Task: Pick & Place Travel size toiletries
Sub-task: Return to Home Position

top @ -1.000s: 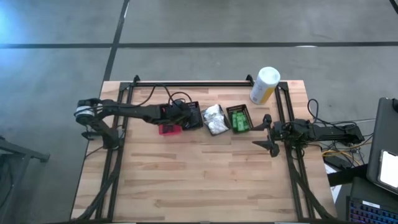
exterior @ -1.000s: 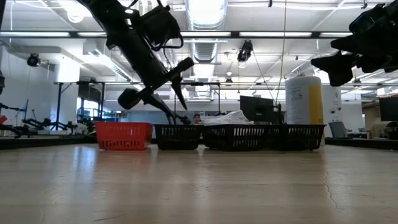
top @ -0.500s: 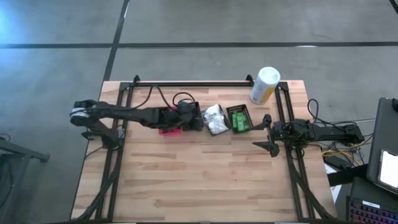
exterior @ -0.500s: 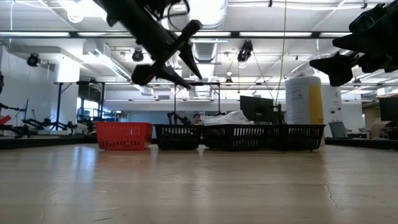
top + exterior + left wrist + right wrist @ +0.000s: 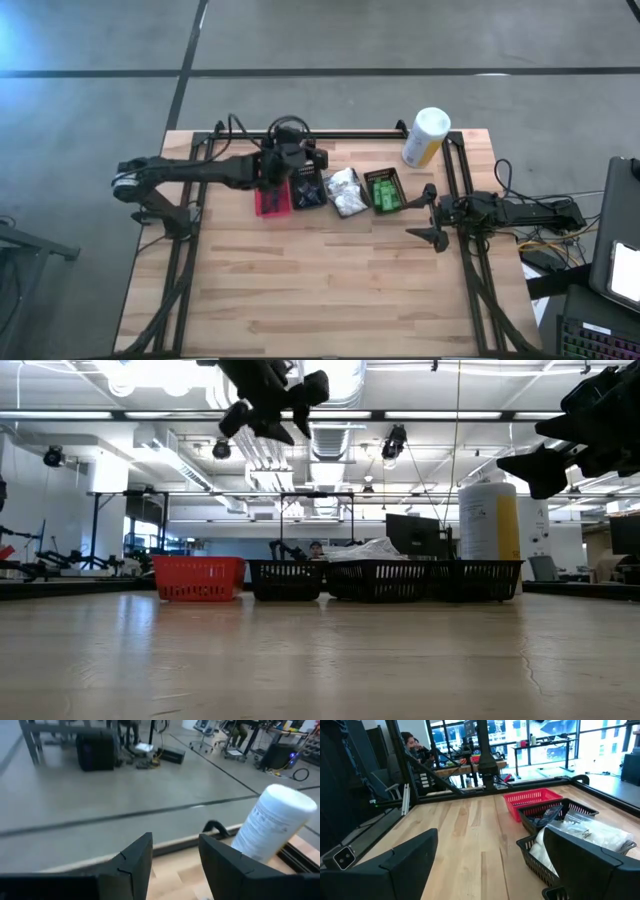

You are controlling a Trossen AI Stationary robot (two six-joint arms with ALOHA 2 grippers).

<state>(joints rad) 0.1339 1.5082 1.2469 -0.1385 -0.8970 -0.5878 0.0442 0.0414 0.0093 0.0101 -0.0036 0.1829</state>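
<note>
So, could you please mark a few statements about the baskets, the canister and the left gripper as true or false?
The green packets lie in the black basket nearest the right gripper. True.
The left gripper holds a white bundle. False: it is open and empty, high above the table.
The red basket ends the row on the left arm's side. True.
The canister lies in a basket. False: it stands on the table, behind the row.

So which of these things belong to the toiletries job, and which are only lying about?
Job: green packets, white wrapped bundles, red basket, black baskets, left gripper high above the baskets, right gripper waiting at the table edge.
Lying about: white-and-yellow canister, laptop off to the right.
</note>
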